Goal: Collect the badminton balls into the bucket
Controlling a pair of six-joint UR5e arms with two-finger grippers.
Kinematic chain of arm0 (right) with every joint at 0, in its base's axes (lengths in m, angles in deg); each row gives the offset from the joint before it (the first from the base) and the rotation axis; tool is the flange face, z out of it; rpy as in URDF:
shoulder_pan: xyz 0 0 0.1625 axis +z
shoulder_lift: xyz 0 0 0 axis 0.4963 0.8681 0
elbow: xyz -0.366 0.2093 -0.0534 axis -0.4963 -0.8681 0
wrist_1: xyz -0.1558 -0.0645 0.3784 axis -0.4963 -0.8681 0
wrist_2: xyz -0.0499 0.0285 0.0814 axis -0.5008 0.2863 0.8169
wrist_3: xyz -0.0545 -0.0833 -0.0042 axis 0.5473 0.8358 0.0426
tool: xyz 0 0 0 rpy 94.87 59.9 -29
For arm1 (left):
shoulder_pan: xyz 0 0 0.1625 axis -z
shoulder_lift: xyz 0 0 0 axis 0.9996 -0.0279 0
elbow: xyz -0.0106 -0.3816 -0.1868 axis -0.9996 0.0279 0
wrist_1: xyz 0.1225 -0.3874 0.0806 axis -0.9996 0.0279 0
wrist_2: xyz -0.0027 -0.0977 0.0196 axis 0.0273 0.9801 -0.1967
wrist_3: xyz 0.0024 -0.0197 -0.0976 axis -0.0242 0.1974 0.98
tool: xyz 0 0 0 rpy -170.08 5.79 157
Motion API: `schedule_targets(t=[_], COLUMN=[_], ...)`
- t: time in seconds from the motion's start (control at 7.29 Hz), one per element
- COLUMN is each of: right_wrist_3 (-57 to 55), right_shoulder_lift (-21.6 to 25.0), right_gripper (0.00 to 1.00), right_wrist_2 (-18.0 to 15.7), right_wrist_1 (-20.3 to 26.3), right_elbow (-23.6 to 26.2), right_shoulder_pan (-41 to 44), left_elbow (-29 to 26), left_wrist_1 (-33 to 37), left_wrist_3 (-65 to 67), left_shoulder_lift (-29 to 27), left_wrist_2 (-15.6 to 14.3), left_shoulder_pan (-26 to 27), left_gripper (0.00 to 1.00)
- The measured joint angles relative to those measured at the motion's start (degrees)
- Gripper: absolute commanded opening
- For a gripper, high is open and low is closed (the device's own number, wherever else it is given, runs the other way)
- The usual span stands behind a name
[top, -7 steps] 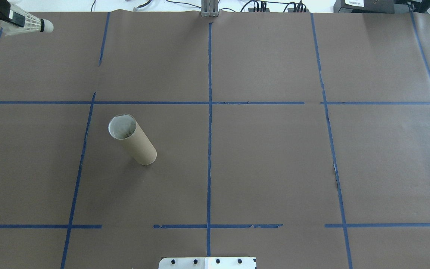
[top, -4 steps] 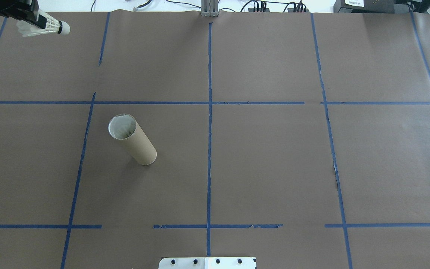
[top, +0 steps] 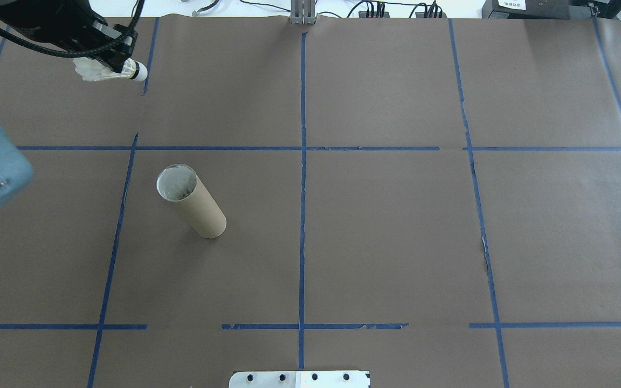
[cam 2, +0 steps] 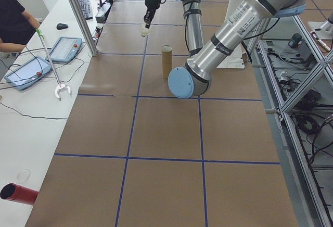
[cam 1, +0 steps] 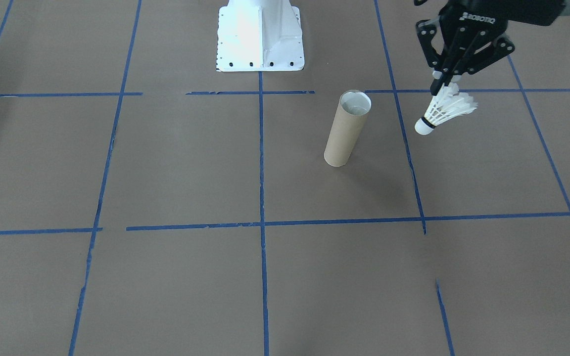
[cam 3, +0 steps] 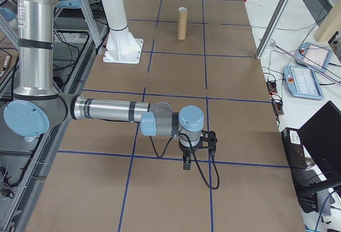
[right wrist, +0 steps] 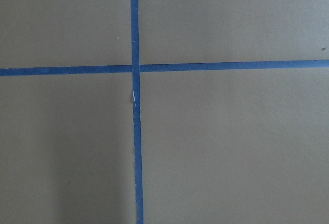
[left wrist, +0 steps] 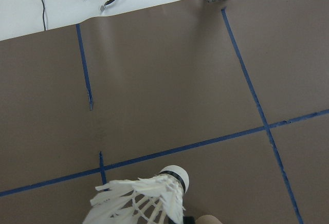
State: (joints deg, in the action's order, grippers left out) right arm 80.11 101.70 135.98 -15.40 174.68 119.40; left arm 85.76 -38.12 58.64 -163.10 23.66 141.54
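The brown-papered tabletop spreads wide under its blue tape grid, and the tall cardboard bucket stands upright on it, well apart from both arms. Up at ten o'clock from the bucket in the overhead view, the left gripper hangs above the paper with its jaws clamped on the feathers of the shuttlecock, cork tip angled down. The right gripper shows only in the right side view, its jaws impossible to judge.
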Motion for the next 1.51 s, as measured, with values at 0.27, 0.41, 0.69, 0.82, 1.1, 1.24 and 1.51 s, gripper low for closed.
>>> schedule_targets(t=[0.27, 0.41, 0.69, 0.82, 1.1, 1.24, 1.51], right_wrist_3=[0.0, 0.0, 0.0, 0.0, 0.0, 0.0, 0.0], right_shoulder_lift=[0.0, 0.0, 0.0, 0.0, 0.0, 0.0, 0.0], right_gripper=[1.00, 1.00, 1.00, 1.00, 1.00, 1.00, 1.00], right_wrist_2=[0.0, 0.0, 0.0, 0.0, 0.0, 0.0, 0.0], right_wrist_1=[0.0, 0.0, 0.0, 0.0, 0.0, 0.0, 0.0], right_elbow=[0.0, 0.0, 0.0, 0.0, 0.0, 0.0, 0.0], right_shoulder_pan=[0.0, 0.0, 0.0, 0.0, 0.0, 0.0, 0.0], left_elbow=[-1.9, -4.9, -9.5, -10.1, -10.2, -10.2, -10.3], left_wrist_1=[-7.2, -9.5, -13.0, -14.9, -19.1, -20.7, -22.6], left_wrist_3=[0.0, 0.0, -0.3, -1.8, -8.3, -10.5, -11.8], left_shoulder_lift=[-5.6, -8.6, -12.4, -13.0, -13.1, -13.0, -12.6], left_wrist_2=[-6.8, -8.9, -13.0, -15.3, -18.6, -19.1, -17.6], left_shoulder_pan=[-5.8, -7.9, -11.1, -12.1, -12.7, -12.8, -14.2], left_gripper=[0.00, 0.00, 0.00, 0.00, 0.00, 0.00, 0.00])
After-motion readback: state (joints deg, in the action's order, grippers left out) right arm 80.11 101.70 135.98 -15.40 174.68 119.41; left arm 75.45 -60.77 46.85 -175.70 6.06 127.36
